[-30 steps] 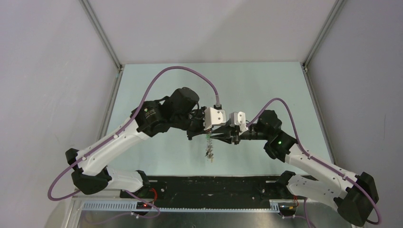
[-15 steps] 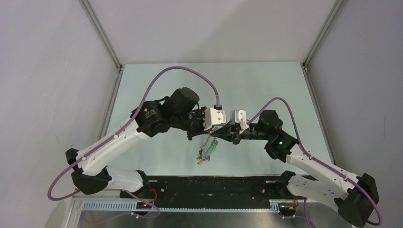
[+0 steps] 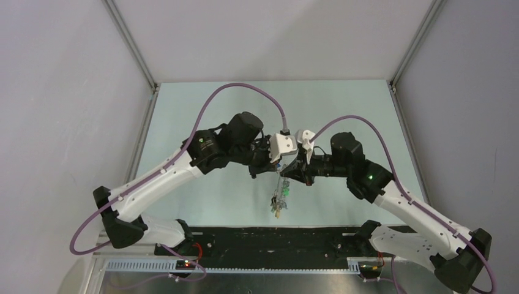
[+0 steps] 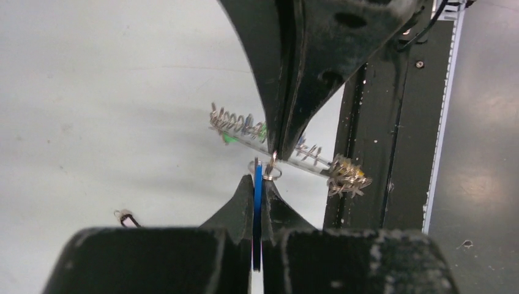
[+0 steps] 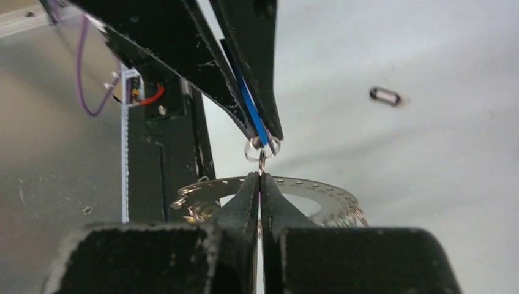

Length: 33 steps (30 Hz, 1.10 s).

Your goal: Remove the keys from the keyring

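Hanging beneath the spot where both arms meet, the keyring [image 5: 306, 185] is up in the air over the pale surface [image 3: 343, 104]. Its thin hoop is threaded with keys [image 4: 346, 177] that bunch along it and crowd thickest at its far end.

Just above the keyring, the left tool [image 4: 258, 179] is pinched tight on a flat blue tag [image 4: 257, 202]. The tag runs edge-on between its two fingers and pokes out past the tips. At the tag's free end sits a small ring [image 5: 262, 149], nearer the keyring than the tag itself.

The right tool [image 5: 260, 179] meets the left one tip to tip beside the keyring. Its fingers are pressed together with no gap to see, nipping a thin metal link [image 5: 261, 165] that runs from the small ring.

In the right wrist view the keyring's hoop curves just behind those fingertips; whether they also touch it cannot be told. In the left wrist view the keyring shows edge-on, a slanted line crossing behind the right tool's tip.

Well apart from the keyring, a small dark tag [image 5: 385, 96] lies on the surface. In the top view the keyring's lowest keys hang just short of the black base plate [image 3: 275, 240].
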### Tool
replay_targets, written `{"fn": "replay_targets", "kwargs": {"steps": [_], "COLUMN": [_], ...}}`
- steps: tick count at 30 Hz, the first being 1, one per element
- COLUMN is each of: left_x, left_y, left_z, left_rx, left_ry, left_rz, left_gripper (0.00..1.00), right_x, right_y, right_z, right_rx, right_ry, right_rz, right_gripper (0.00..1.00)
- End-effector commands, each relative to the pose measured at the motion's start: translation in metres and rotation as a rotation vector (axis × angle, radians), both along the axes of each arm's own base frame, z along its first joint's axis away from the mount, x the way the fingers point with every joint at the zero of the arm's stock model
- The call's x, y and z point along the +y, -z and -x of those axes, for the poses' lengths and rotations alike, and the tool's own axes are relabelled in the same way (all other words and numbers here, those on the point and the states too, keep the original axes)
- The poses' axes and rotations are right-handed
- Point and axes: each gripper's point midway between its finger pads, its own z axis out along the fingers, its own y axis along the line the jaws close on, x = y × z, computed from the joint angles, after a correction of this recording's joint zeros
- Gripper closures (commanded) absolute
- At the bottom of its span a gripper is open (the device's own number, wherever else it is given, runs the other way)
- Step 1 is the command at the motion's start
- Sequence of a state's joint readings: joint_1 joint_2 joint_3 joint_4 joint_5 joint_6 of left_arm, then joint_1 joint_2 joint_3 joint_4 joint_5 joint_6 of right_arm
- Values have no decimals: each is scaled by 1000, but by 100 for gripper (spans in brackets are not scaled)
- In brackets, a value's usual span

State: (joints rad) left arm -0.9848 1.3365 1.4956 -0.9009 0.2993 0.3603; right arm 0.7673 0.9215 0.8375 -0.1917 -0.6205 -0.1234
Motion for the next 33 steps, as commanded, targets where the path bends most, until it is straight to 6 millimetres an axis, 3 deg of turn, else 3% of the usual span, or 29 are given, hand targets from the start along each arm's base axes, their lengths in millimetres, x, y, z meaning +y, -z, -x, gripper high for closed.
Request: {"fn": "replay_targets", "kwargs": {"steps": [1, 2, 10, 15, 20, 30, 32, 33], "left_x": [-25, -26, -43, -55, -61, -62, -62, -62], "left_y": [-2, 7, 23, 39, 50, 64, 62, 62], "left_z": [-17, -17, -32, -33, -40, -35, -33, -32], "left_rx": [55, 81, 162, 199, 243, 219, 214, 213], "left_ry": [-52, -67, -139, -135, -151, -82, -67, -60], "left_rz": [122, 118, 274, 334, 504, 575, 585, 587], "left_gripper": [100, 100, 100, 100, 100, 100, 100, 100], "right_x": [-13, -18, -40, -44, -48, -51, -51, -50], "right_y": [4, 3, 18, 31, 46, 44, 45, 43], "right_z": [-9, -8, -12, -12, -13, -23, -25, -27], "right_rx": [124, 149, 286, 385, 473, 578, 592, 585], "right_ry": [88, 97, 165, 171, 188, 270, 282, 290], "right_rz": [141, 171, 389, 501, 620, 736, 748, 746], "right_gripper": [100, 100, 100, 100, 100, 100, 86, 73]}}
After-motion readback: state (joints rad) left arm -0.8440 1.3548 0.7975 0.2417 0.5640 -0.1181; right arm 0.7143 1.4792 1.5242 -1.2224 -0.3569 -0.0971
